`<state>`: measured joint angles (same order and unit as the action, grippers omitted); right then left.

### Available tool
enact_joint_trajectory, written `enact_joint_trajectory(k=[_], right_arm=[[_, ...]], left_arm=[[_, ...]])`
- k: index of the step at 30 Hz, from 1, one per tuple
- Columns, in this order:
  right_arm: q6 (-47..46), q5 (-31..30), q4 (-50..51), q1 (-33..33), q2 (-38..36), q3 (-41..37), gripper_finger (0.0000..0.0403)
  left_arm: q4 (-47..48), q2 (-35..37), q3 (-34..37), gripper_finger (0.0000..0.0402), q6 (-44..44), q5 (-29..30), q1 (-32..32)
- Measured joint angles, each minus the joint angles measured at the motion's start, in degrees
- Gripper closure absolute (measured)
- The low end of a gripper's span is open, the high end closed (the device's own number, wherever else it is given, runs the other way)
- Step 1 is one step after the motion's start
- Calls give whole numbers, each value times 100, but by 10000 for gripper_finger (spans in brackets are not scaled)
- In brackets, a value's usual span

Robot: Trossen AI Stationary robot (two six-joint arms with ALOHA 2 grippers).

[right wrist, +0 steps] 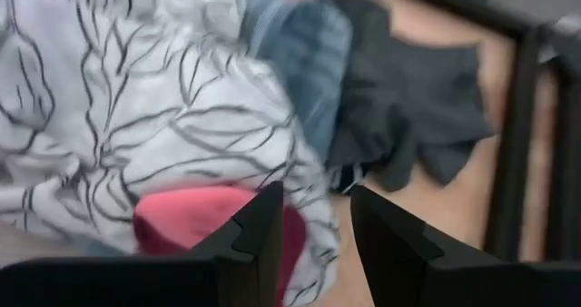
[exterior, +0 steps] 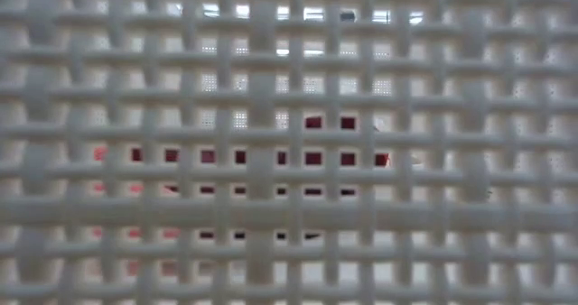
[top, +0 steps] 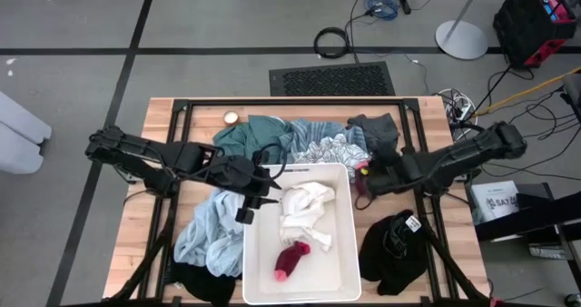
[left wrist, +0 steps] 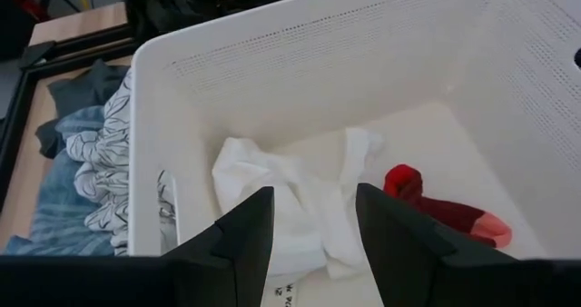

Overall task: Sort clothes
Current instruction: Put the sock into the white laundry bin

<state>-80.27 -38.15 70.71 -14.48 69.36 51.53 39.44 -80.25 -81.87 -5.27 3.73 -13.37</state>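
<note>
Right wrist shows pink-magenta sock [right wrist: 195,221] under open right claw [right wrist: 316,239]; left claw [left wrist: 313,239] open over bin [left wrist: 300,48].

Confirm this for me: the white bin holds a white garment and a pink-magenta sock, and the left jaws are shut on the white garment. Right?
Not quite. The white bin does hold the white garment and the pink-magenta sock, but the left gripper is open and empty, its jaws hanging apart above the white garment without touching it. The left wrist view shows the gap clearly.
</note>
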Motion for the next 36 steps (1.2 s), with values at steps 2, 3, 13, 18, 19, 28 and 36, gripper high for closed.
enact_joint_trajectory(k=[2,3,13,18,19,28,36], right_arm=[[337,201,-345,129,-33,-70,287],[504,321,-495,184,-37,-98,287],[989,1116,-824,481,-1,-455,287],[1065,791,-655,459,-151,-172,287],[1069,815,-630,444,-175,-114,287],[1001,1845,-980,36,-240,-232,287],[1097,1729,-1307,327,-238,-926,287]], left_arm=[[-2,0,0,236,21,0,7],[-2,0,0,236,38,0,5],[1,0,2,236,65,-46,0],[4,0,2,236,61,-46,0],[5,2,2,236,61,-46,0],[67,2,2,236,179,-48,0],[62,2,2,236,196,-55,0]])
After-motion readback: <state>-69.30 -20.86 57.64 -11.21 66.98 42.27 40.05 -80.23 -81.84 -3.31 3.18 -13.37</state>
